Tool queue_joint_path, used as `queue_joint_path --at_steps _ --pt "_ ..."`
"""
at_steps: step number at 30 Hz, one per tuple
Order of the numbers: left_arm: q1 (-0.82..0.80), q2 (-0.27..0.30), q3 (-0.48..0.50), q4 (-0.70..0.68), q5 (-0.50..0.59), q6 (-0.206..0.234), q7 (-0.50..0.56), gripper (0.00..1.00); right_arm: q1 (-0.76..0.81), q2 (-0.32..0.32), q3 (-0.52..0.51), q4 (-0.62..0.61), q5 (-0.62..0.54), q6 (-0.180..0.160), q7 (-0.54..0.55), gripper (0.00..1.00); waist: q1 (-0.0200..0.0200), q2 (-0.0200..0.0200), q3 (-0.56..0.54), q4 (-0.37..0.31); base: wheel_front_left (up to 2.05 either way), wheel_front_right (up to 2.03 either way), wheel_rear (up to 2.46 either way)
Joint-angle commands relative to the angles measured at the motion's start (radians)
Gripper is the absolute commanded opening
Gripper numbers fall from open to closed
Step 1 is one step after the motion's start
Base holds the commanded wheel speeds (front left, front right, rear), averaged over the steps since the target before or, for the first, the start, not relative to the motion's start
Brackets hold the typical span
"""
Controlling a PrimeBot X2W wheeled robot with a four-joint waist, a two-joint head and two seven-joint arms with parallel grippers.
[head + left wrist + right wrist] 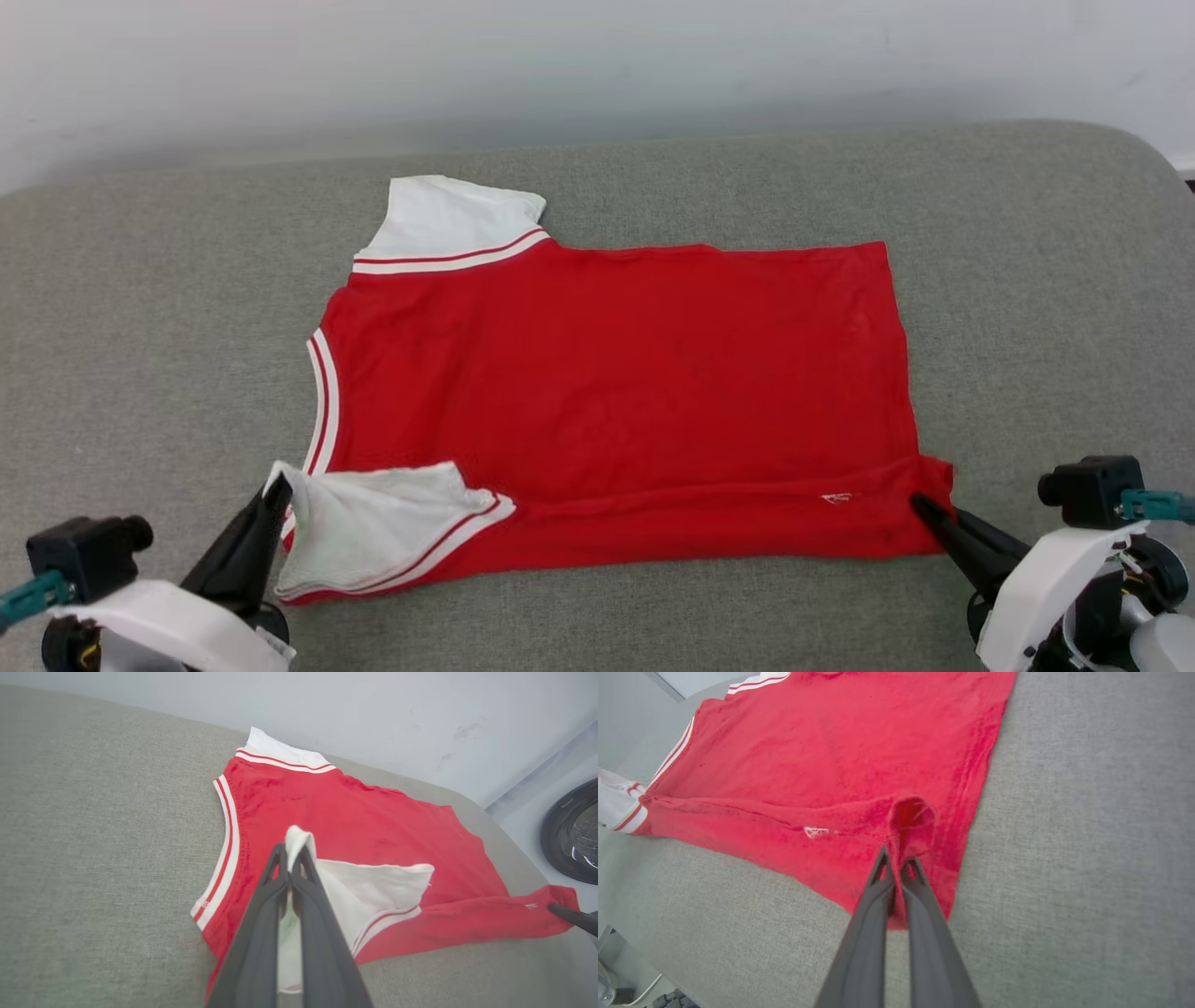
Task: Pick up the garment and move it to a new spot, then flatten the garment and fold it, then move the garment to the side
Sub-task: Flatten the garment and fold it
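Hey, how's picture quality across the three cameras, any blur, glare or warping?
Head view: soft even light, no glare, garment sharp. Left wrist view: wide-angle bowing along the grey cushion edge, left fingers soft. Right wrist view: red washed toward pink, right fingers softened near the lens.

This looks like a robot test room or lab rather than a home, though that is not certain. The work surface (pixel 140 355) is a broad pad covered in grey woven cloth, its corner rounded at two o'clock in the head view. A plain pale wall (pixel 597 56) rises at twelve o'clock. One red garment (pixel 616 373) lies on the pad. In the left wrist view a dark glossy disc (pixel 572 830) stands on pale floor (pixel 523 826) at three o'clock. In the right wrist view grey hardware (pixel 670 1001) sits at seven o'clock.
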Motion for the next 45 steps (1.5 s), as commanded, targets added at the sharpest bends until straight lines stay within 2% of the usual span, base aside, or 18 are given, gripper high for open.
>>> queue_joint_path --at_steps 1,7,14,22,27,28,29,30,37,40,45 --pt "-0.041 0.010 -0.001 0.014 0.005 -0.008 0.011 0.00 -0.025 0.009 0.000 -0.001 -0.002 -0.001 0.000 0.00 -0.0001 0.0000 0.025 -0.015 0.00 0.00 0.00" --pt "-0.183 0.012 -0.013 0.111 0.016 -0.041 0.047 0.00 -0.090 0.021 0.011 0.019 -0.011 -0.001 0.004 0.00 -0.0001 0.0000 0.081 -0.035 0.00 0.00 0.00" --pt "-0.326 -0.009 -0.038 0.273 0.028 -0.078 0.069 0.00 -0.176 0.033 0.038 0.081 -0.029 -0.001 0.021 0.00 -0.0001 0.0000 0.139 -0.045 0.00 0.00 0.00" --pt "-0.409 -0.048 -0.087 0.465 0.028 -0.122 0.071 0.00 -0.214 0.052 0.078 0.154 -0.038 -0.001 0.012 0.00 -0.0001 0.0000 0.171 -0.045 0.00 0.00 0.00" --pt "-0.428 -0.066 -0.120 0.537 0.032 -0.136 0.050 0.00 -0.212 0.060 0.087 0.174 -0.034 -0.001 -0.011 0.00 -0.0001 0.0000 0.159 -0.039 0.00 0.00 0.00" --pt "-0.433 -0.067 -0.123 0.548 0.039 -0.137 0.041 0.00 -0.210 0.061 0.080 0.175 -0.033 -0.001 -0.020 0.22 -0.0001 0.0000 0.154 -0.036 0.00 0.00 0.00" --pt "-0.437 -0.069 -0.126 0.558 0.039 -0.137 0.035 0.14 -0.206 0.059 0.073 0.174 -0.037 -0.001 -0.030 0.71 -0.0001 0.0000 0.148 -0.032 0.00 0.00 0.00" --pt "-0.443 -0.067 -0.134 0.565 0.053 -0.138 0.030 1.00 -0.203 0.056 0.064 0.171 -0.043 -0.001 -0.037 1.00 -0.0001 0.0000 0.141 -0.027 0.00 0.00 0.00" --pt "-0.482 -0.037 -0.154 0.545 0.091 -0.134 0.033 1.00 -0.154 0.055 -0.011 0.113 -0.077 -0.001 -0.077 1.00 -0.0001 0.0000 0.082 0.001 0.00 0.00 0.00" --pt "-0.491 -0.019 -0.161 0.525 0.089 -0.132 0.070 1.00 -0.141 0.056 -0.032 0.092 -0.094 -0.001 -0.075 1.00 -0.0001 0.0000 0.067 0.008 0.00 0.00 0.00" --pt "-0.519 0.038 -0.188 0.452 0.081 -0.131 0.210 1.00 -0.105 0.071 -0.076 0.041 -0.132 -0.001 -0.050 1.00 -0.0001 0.0000 0.039 0.024 0.00 0.00 0.00"
